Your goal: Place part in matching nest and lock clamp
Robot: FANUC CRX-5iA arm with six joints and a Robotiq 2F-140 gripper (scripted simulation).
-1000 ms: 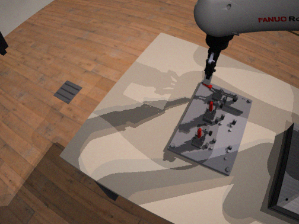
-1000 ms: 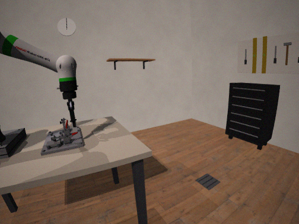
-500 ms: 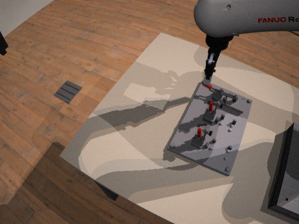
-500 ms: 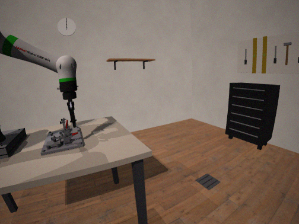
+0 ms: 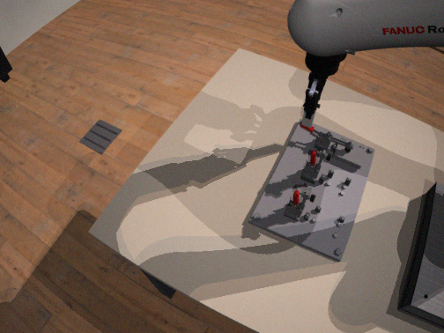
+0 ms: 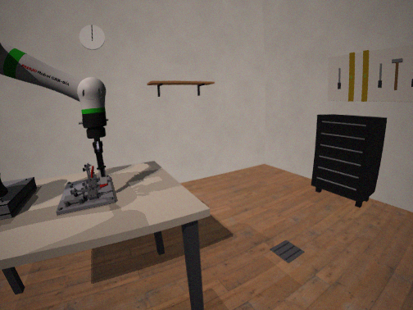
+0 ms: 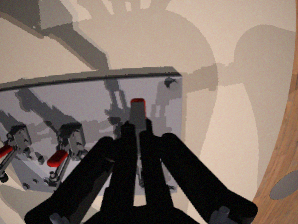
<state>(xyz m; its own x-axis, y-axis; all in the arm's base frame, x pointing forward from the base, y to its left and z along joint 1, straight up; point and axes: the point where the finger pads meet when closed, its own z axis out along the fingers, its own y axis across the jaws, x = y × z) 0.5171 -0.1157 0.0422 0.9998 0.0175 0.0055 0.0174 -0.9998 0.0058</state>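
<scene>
The grey fixture plate (image 5: 275, 176) (image 6: 74, 208) (image 7: 100, 92) carries three clamps. At its far-end clamp (image 5: 323, 141), the red handle (image 5: 307, 129) (image 6: 104, 185) (image 7: 138, 100) lies low, and the bar (image 5: 341, 144) reaches over the nest. Whether it is locked cannot be told. My gripper (image 5: 307, 120) (image 6: 103, 179) (image 7: 138, 112) is shut, with its tips at the top of that handle. The other two red handles (image 5: 313, 158) (image 5: 296, 197) stand up. The part cannot be made out; in the wrist view my fingers hide the far-end nest.
The two other clamps stand beside the far-end one, with stop blocks, side blocks and pads (image 5: 348, 181) (image 5: 341, 219) in front of them. A dark-edged box (image 5: 416, 260) (image 6: 20, 197) stands on the table beyond the nest side of the plate.
</scene>
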